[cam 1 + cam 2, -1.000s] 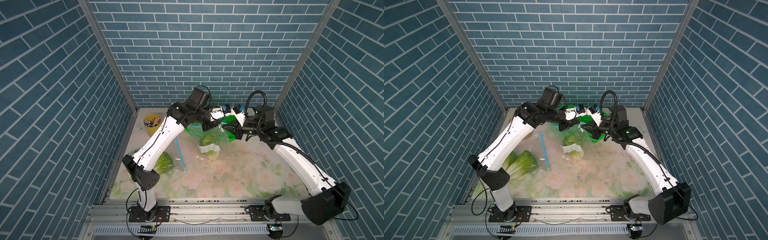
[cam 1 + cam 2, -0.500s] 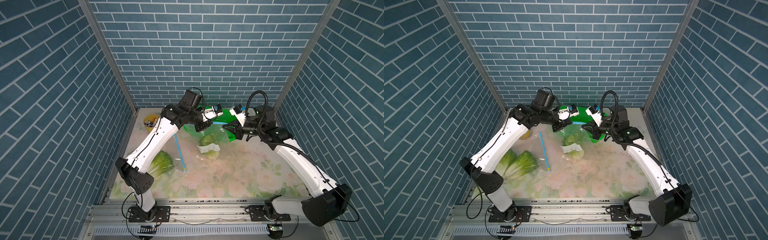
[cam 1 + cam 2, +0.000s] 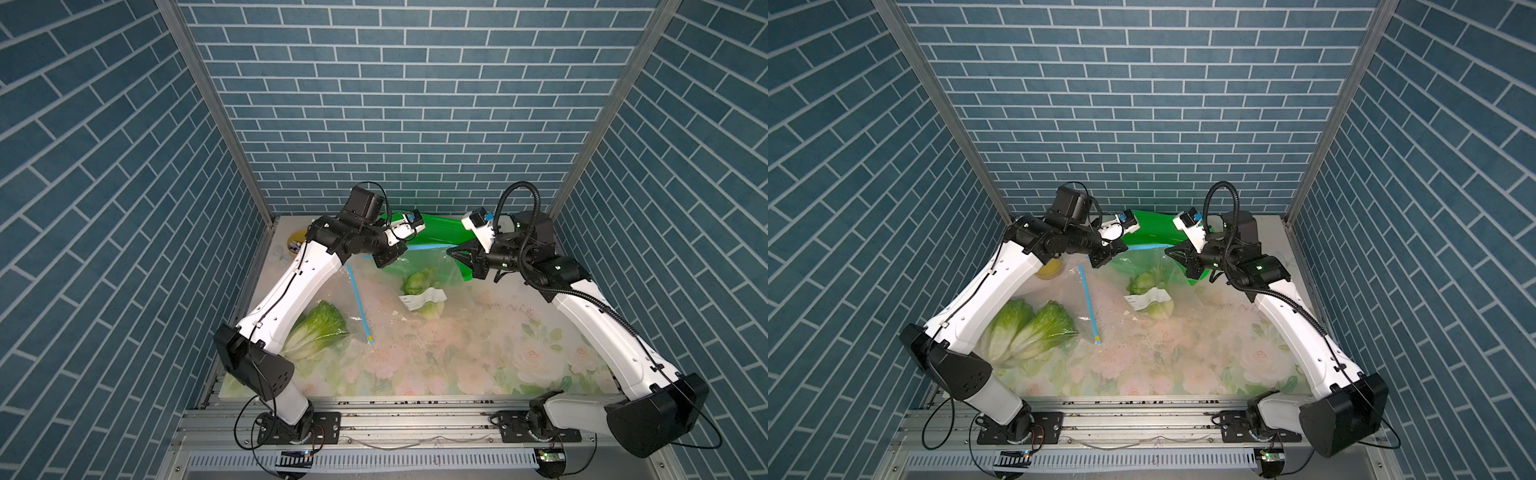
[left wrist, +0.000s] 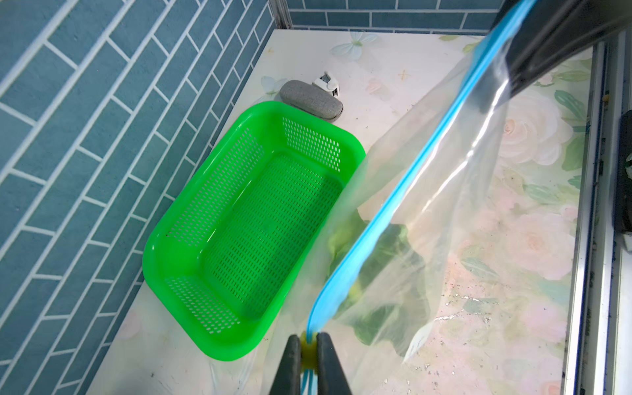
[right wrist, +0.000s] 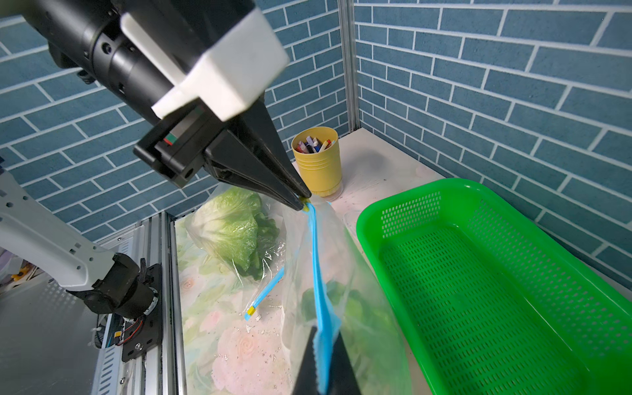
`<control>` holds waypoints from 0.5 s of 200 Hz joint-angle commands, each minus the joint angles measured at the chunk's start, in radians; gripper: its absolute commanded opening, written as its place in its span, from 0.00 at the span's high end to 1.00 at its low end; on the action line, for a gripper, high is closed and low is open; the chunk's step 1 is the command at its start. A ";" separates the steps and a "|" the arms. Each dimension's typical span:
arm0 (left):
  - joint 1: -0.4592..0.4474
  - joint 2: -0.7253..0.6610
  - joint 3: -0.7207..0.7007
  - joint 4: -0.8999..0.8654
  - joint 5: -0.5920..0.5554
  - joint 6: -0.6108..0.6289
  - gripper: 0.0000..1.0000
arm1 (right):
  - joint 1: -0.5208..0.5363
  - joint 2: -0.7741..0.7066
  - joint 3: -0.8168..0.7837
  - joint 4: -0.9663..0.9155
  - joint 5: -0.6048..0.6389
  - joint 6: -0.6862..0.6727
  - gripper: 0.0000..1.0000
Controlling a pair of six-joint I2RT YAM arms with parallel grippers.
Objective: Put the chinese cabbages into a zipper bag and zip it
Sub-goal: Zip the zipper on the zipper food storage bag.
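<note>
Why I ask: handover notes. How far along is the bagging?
Done: three light-green cabbage heads lie inside clear plastic zipper bags. In hand: left gripper pinches one bag's yellow slider; right gripper clamps its blue zip strip. Left: probably only finishing that zip.

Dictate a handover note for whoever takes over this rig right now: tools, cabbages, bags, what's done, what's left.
Left tool: shut on the yellow slider partway along the blue zip.
Right tool: shut on one end of the zip.
Held bag: stretched between both tools, one cabbage inside.
Two more cabbages: near the left arm's base, apparently inside a second bag.
Done: held bag's zip looks closed only between the tools.
Left: finish the zip, check the seal, set it down, release; second bag's zip state unclear.
</note>
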 commanded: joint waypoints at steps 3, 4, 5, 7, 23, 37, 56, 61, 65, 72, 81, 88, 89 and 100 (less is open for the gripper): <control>0.058 -0.034 -0.069 -0.015 -0.059 -0.034 0.90 | -0.004 -0.054 0.006 0.035 0.015 -0.042 1.00; 0.059 -0.036 -0.071 -0.014 -0.058 -0.035 0.90 | -0.004 -0.055 0.006 0.035 0.016 -0.042 1.00; 0.060 -0.037 -0.074 -0.012 -0.057 -0.036 0.90 | -0.004 -0.055 0.006 0.035 0.018 -0.042 1.00; 0.063 -0.040 -0.080 -0.009 -0.056 -0.038 0.90 | -0.004 -0.055 0.007 0.035 0.019 -0.042 1.00; 0.080 -0.059 -0.122 0.010 -0.051 -0.048 0.90 | -0.004 -0.056 0.007 0.033 0.028 -0.041 1.00; 0.094 -0.072 -0.149 0.023 -0.045 -0.052 0.90 | -0.004 -0.061 0.004 0.033 0.028 -0.042 1.00; 0.115 -0.083 -0.179 0.032 -0.039 -0.061 0.90 | -0.004 -0.072 -0.009 0.048 0.030 -0.037 1.00; 0.122 -0.085 -0.186 0.035 -0.037 -0.063 0.90 | -0.004 -0.072 -0.007 0.046 0.033 -0.037 1.00; 0.127 -0.089 -0.193 0.036 -0.035 -0.065 0.90 | -0.004 -0.071 -0.005 0.043 0.034 -0.038 1.00; 0.137 -0.094 -0.205 0.040 -0.032 -0.067 0.90 | -0.004 -0.072 -0.004 0.042 0.035 -0.040 1.00; 0.151 -0.103 -0.221 0.048 -0.026 -0.073 0.90 | -0.004 -0.075 -0.005 0.040 0.036 -0.039 1.00; 0.161 -0.109 -0.236 0.055 -0.020 -0.077 0.90 | -0.004 -0.077 -0.006 0.041 0.036 -0.038 1.00; 0.161 -0.110 -0.238 0.057 -0.020 -0.077 0.90 | -0.004 -0.077 -0.006 0.042 0.036 -0.038 1.00; 0.174 -0.118 -0.256 0.066 -0.015 -0.083 0.90 | -0.004 -0.079 -0.006 0.042 0.040 -0.037 1.00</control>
